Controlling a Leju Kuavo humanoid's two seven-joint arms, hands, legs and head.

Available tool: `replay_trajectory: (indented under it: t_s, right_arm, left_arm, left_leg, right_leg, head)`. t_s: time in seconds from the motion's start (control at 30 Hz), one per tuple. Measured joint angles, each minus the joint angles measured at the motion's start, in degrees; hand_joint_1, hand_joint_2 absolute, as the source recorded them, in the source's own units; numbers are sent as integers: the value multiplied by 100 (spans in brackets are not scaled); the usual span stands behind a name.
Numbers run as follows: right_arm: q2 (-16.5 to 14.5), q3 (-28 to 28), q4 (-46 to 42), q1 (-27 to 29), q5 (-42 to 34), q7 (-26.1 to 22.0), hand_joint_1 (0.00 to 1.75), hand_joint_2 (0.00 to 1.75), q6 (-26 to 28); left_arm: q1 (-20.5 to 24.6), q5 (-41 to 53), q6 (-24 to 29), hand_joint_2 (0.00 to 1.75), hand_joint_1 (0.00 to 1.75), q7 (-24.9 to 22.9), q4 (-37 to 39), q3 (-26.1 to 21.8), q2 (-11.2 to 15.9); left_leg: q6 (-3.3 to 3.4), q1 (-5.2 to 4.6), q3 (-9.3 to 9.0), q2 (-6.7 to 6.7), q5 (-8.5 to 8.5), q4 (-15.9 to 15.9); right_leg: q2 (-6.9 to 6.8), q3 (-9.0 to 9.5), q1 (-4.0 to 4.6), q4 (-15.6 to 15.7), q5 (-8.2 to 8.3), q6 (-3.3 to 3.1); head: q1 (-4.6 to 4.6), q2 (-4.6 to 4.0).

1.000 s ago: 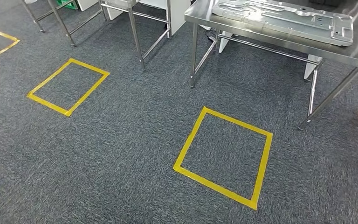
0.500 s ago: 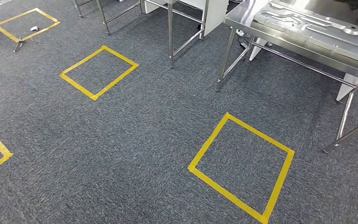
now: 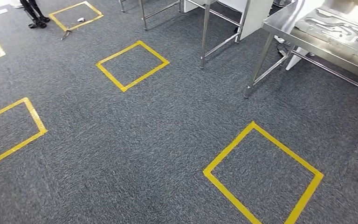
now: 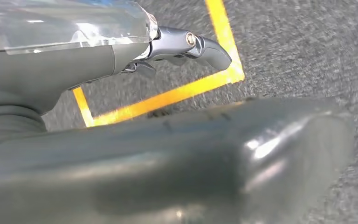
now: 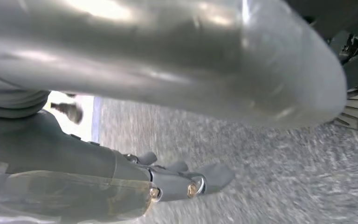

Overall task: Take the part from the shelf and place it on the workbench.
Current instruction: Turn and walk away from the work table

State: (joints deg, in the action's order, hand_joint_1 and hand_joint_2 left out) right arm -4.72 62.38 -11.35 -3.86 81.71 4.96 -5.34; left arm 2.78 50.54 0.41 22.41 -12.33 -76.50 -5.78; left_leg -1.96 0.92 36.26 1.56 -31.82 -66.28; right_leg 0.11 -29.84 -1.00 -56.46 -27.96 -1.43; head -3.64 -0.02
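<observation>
The part [image 3: 338, 29], a pressed metal panel, lies flat on the steel workbench [image 3: 279, 25] at the far right of our head view, well apart from both of our hands, which hang low over the grey carpet [image 3: 135, 140]. Whether this panel is the one we are to fetch, or one already delivered, we cannot tell, and no shelf is in sight. From here, the main risk we see is in the walking: the bench's steel legs [image 3: 256, 70] and those of the next table [image 3: 205, 37] stand close to our path, and a swinging arm could clip one as we turn. We could also misjudge our stance if we miss the yellow tape square [image 3: 263, 175] on the floor nearest us, leaving a poor reach later. A person's dark shoes [image 3: 35, 16] stand at the far left by another taped square [image 3: 74, 14], so a wide turn that way could bring us too near. Our left hand [image 4: 182, 46] hangs beside the body with its fingers gently curled and apart, nothing in them, a yellow tape corner showing beneath it. Our right hand [image 5: 177, 179] hangs likewise, its fingers loosely bent over the carpet; the picture is blurred, but it appears to hold nothing either.
</observation>
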Motion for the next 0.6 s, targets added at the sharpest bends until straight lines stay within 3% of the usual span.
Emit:
replay_trajectory:
  t_s: [0.07, 0.1, 0.17, 0.23, 0.3, 0.37, 0.43, 0.5, 0.53, 0.57, 0.6]
  right_arm:
    - [-1, -63, 1, -8, 21, -56, 0, 0, -26]
    - [-5, -88, 1, -22, -11, -87, 0, 0, -33]
    - [-33, -88, 1, -60, -201, -136, 0, 0, -32]
    - [-83, -3, 2, -88, -473, -132, 0, 0, -13]
    - [-128, 109, 6, -120, -655, -96, 0, 0, 9]
    - [-164, 180, 7, -159, -713, -55, 0, 0, 27]
    - [-182, 218, 7, -172, -721, -15, 0, 0, 43]
    - [-184, 252, 7, -160, -722, 12, 0, 0, 51]
    - [-184, 268, 7, -149, -722, 19, 0, 0, 51]
    - [-185, 281, 7, -139, -722, 24, 0, 0, 51]
    - [-185, 291, 7, -125, -724, 26, 0, 0, 51]
  left_arm:
    - [11, -25, 5, 0, 0, 85, 0, -59, -19]
    - [6, 5, -36, 0, 0, 139, 0, -81, -23]
    - [-4, 186, -225, 0, 0, 223, -1, -70, 7]
    - [35, 441, -476, 0, 0, 223, -1, 22, 95]
    - [106, 605, -624, 0, 0, 170, -1, 140, 193]
    - [144, 659, -644, 0, 0, 124, -1, 219, 262]
    - [162, 676, -613, 0, 0, 92, -1, 258, 295]
    - [191, 683, -580, 0, 0, 72, -2, 284, 304]
    - [202, 685, -568, 0, 0, 64, -2, 296, 308]
    - [206, 685, -560, 0, 0, 59, -2, 309, 308]
    - [202, 687, -549, 0, 0, 56, -1, 322, 309]
  left_leg:
    - [-32, 18, 240, -86, -193, -539]
    - [-42, 24, 220, -106, -135, -535]
    - [-34, 25, -129, -225, 201, 61]
    - [27, -3, -496, -465, 426, 725]
    - [94, -36, -572, -541, 458, 923]
    - [150, -25, -558, -420, 503, 963]
    - [219, 8, -577, -311, 564, 1034]
    - [268, 15, -561, -197, 607, 1059]
    - [281, 10, -543, -128, 617, 1055]
    - [284, 6, -532, -52, 621, 1046]
    - [282, 4, -526, 30, 621, 1033]
  right_leg:
    - [-189, -3, 24, -9, -14, -14]
    - [-278, -3, 30, -18, -25, -15]
    - [-420, 6, 34, -44, -50, 1]
    - [-539, 25, 57, -69, -80, 43]
    - [-649, 46, 74, -75, -92, 98]
    - [-719, 77, 69, -69, -103, 155]
    - [-496, 5, 50, -275, -281, 206]
    - [-156, -296, 24, -933, -666, 235]
    - [-75, -486, 19, -1328, -835, 244]
    - [-44, -623, 17, -1604, -904, 252]
    - [-32, -672, 14, -1681, -854, 255]
  head:
    - [1, 0]
    - [1, 0]
    - [1, 0]
    - [1, 0]
    - [1, 0]
    - [1, 0]
    - [2, 0]
    - [2, 0]
    - [2, 0]
    - [2, 0]
    - [2, 0]
